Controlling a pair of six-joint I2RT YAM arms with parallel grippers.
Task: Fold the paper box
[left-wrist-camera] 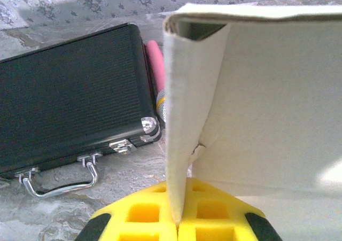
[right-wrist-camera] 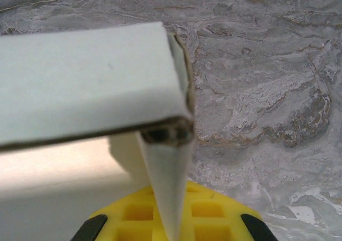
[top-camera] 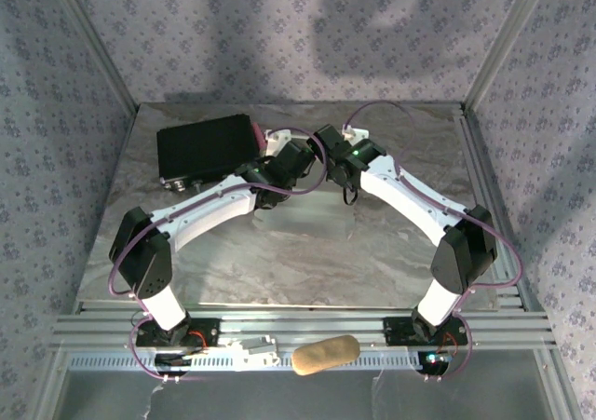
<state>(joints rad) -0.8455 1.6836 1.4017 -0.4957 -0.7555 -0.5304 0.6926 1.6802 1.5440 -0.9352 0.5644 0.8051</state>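
Toward the middle of the table (top-camera: 372, 252), the paper box (top-camera: 307, 220) sits between the arms, the left gripper (left-wrist-camera: 178, 222) clamped on one thin flap and the right gripper (right-wrist-camera: 171, 222) clamped on another.

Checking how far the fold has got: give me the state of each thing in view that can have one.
paper box: partly folded, held between both grippers by its flaps.
left gripper: shut on a flap of the paper box.
right gripper: shut on another flap of the paper box.
black case: closed, lying flat on the table.
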